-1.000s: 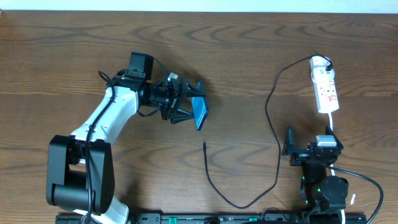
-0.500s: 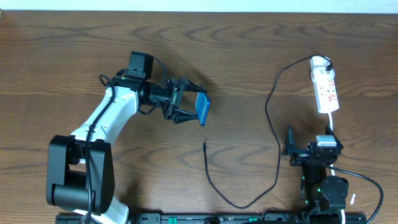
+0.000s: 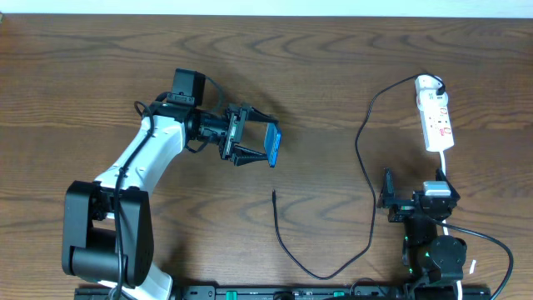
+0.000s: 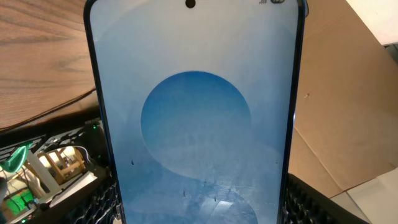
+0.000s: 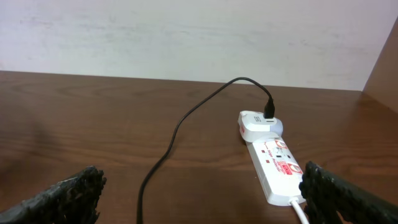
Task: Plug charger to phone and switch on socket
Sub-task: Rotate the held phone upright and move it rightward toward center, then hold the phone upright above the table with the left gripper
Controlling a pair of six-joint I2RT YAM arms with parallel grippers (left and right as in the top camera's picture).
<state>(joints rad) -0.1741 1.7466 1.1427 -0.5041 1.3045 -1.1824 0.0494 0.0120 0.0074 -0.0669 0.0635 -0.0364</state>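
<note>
Black cable of the charger lies loose on the bench. Its plug tip sits near the bench centre, toward the near edge, and touches nothing. The cable's other end enters a white adapter seated in the socket, which lies along the right edge toward the far right corner. The left gripper is closed on the sides of the phone, holding it tilted on edge over the bench centre, well apart from the plug tip, with the screen facing the wrist camera. The right gripper is spread wide and holds nothing; it sits by the near right corner, facing the socket. Assessment: the phone is in hand. Mating plug to phone and switching on the socket both appear outstanding. Not determinable: the phone's lower edge and port are cut off in the left wrist view. The phone clears the bench. The red marks on the socket are too small to read a switch position.
</note>
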